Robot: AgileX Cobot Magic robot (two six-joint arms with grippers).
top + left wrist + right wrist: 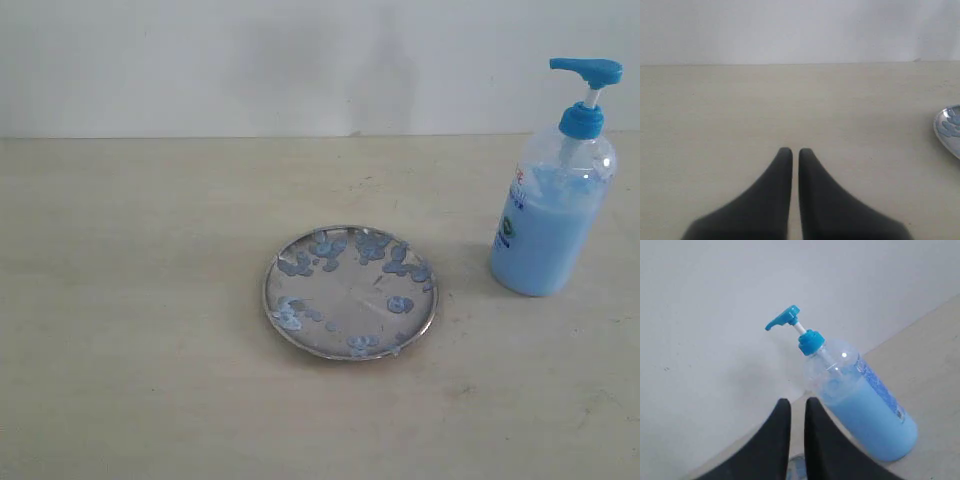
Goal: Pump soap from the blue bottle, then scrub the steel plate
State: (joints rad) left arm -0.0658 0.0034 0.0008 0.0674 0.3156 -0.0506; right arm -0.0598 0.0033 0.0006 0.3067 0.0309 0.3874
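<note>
Beige tabletop is stretching open in front and left of the steel plate, which is sitting mid-table, dotted with soap blobs. Farther right, the blue bottle is standing upright, apart from the plate's rim. Only the wrist views are showing my left gripper and right gripper, both with fingers nearly together, gripping nothing. Left wrist is catching just the plate's edge; right wrist is catching the bottle.

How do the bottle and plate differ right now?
The blue bottle stands upright; the steel plate lies flat and wider. The bottle is clear plastic, mostly full of soap; the plate is shiny metal with scattered blobs. Both carry blue soap and rest on the table.
</note>
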